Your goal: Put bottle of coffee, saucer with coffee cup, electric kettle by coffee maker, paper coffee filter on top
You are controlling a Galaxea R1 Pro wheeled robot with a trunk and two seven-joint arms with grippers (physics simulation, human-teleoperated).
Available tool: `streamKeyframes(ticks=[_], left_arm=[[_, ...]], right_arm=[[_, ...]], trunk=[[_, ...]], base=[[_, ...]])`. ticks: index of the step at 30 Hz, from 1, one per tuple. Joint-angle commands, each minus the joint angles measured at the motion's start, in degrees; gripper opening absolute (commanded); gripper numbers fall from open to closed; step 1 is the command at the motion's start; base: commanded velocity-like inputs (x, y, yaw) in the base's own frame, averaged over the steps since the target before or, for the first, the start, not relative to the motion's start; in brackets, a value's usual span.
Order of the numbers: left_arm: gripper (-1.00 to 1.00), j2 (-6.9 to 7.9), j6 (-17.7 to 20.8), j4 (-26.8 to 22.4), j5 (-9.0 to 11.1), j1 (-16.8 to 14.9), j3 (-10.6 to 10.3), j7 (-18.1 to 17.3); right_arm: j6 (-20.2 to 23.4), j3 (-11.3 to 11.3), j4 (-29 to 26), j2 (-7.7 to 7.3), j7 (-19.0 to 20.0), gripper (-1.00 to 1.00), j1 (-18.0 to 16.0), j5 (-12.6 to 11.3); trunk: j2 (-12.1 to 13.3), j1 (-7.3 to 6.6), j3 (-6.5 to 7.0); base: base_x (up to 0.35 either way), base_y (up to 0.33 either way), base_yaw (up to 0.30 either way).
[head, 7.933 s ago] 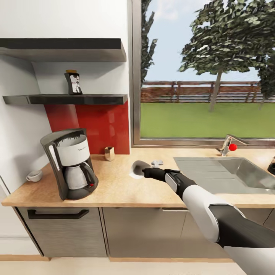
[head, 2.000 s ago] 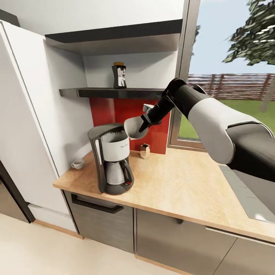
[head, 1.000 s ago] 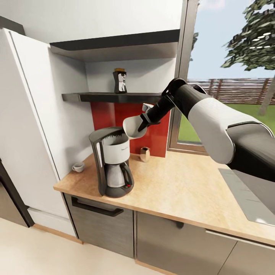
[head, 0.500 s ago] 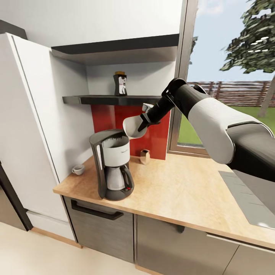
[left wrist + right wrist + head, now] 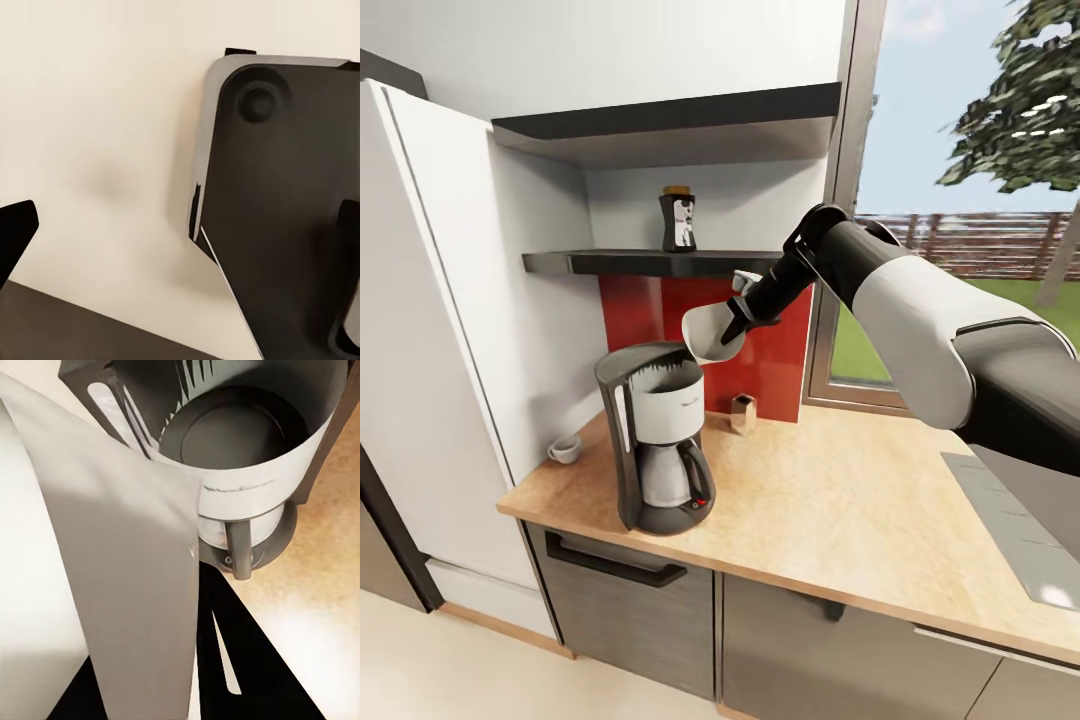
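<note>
Paper coffee filter, a pale grey-white cone, hangs in the air just above the right rim of the coffee maker, pinched in the right gripper, whose black fingers are pressed onto its edge. In the right wrist view the filter spreads wide across the near field, with the open top of the coffee maker below it: dark round basket, white-grey housing, carafe handle underneath. The machine stands near the left front corner of the kitchen countertop, close to the front edge. To its left, by the left wall about halfway back on the counter, sits the coffee cup, well apart from the machine. A small tan block stands at the back edge against the red splashback. The bottle of coffee stands upright on the lower dark shelf above the counter. The left wrist view shows pale floor and a dark rounded plate; whether the left gripper is spread or closed cannot be told.
</note>
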Motion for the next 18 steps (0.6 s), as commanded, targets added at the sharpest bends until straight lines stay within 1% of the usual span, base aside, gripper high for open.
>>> streamKeyframes(ticks=[1,6,12,14,18], left_arm=[[1.0,-0.02,0.0,-0.1,0.5,0.0,-0.1,0.1],[1.0,-0.06,0.0,-0.1,0.5,0.0,-0.1,0.1],[1.0,-0.07,0.0,-0.1,0.5,0.0,-0.1,0.1],[1.0,-0.1,0.0,-0.1,0.5,0.0,-0.1,0.1],[1.0,-0.14,0.0,-0.1,0.5,0.0,-0.2,0.1]], right_arm=[[0.9,0.3,-0.1,0.0,0.5,-1.0,0.0,0.2],[0.9,0.1,-0.1,0.0,0.5,-1.0,0.0,0.2],[0.9,0.0,0.0,0.0,0.5,-1.0,0.0,0.2],[0.9,0.1,0.0,0.0,0.5,-1.0,0.0,-0.5],[0.9,0.1,0.0,0.0,0.5,-1.0,0.0,-1.1]], trunk=[[0.0,0.02,-0.01],[0.0,0.02,-0.01],[0.0,0.02,-0.01],[0.0,0.02,-0.01],[0.0,0.02,-0.01]], base=[[0.005,0.003,0.0],[0.002,0.039,0.0],[0.0,0.231,0.0],[0.0,0.119,0.0],[0.0,0.028,0.0]])
